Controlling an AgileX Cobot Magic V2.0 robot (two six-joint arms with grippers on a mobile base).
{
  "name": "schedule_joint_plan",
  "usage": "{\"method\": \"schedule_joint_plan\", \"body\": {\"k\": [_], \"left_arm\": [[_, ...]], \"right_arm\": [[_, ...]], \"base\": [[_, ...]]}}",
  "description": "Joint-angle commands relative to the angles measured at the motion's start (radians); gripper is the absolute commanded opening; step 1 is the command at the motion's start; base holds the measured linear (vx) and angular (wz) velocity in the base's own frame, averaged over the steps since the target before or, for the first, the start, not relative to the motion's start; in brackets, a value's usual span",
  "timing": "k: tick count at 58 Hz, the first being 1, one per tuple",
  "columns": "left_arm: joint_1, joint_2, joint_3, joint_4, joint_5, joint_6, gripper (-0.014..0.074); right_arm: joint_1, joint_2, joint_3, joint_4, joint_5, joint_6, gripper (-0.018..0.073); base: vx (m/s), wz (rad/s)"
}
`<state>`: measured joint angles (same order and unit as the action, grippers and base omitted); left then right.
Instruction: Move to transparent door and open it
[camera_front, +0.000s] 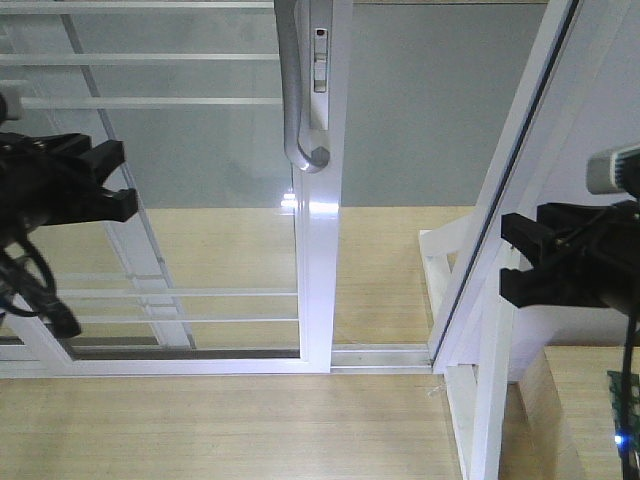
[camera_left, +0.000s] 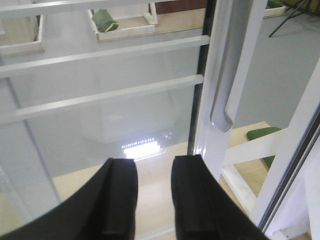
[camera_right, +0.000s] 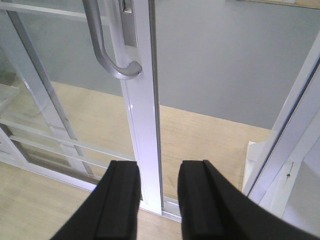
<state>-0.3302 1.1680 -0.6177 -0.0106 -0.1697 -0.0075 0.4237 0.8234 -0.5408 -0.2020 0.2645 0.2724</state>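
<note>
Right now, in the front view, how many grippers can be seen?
2. The left gripper is at the left edge, before the transparent door; the right gripper at the right edge.

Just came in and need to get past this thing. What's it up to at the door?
The two-armed robot faces the transparent door, with its curved handle just ahead. The left claw and right claw are both open and hold nothing; neither touches the handle. A gap shows between the door's handled edge and the white post on the right.
</note>
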Motion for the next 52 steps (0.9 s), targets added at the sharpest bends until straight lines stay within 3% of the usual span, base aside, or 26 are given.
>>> {"method": "schedule_joint_plan", "body": {"k": [1,7,12,25,39,52], "left_arm": [[-0.032,0.076,-0.034,-0.008,-0.263,0.0,0.0325],[-0.063,0.205,-0.039,-0.008,-0.459,-0.003,0.0344],[-0.084,0.314,-0.082,-0.001,-0.512,-0.033,0.0375],[-0.111,0.511,-0.304,0.156,-0.518,-0.082,0.0475],[-0.11,0.662,-0.553,0.156,-0.502,-0.12,0.0484],[-0.11,0.774,-0.762,0.157,-0.37,-0.159,0.0484]], "right_arm": [[-0.003,-0.076,-0.006,-0.016,-0.031,0.004,0.0285],[-0.003,-0.136,-0.009,-0.02,0.041,0.004,0.0303],[-0.003,-0.165,-0.009,-0.022,0.08,0.004,0.0324],[-0.003,-0.181,-0.01,-0.022,0.113,0.004,0.0338],[-0.003,-0.181,-0.011,-0.022,0.117,0.004,0.0338],[-0.003,-0.181,-0.011,-0.024,0.122,0.004,0.0338]], "base": [[0.0,0.0],[0.0,0.0],[0.0,0.0],[0.0,0.0],[0.0,0.0],[0.0,0.0]]}}
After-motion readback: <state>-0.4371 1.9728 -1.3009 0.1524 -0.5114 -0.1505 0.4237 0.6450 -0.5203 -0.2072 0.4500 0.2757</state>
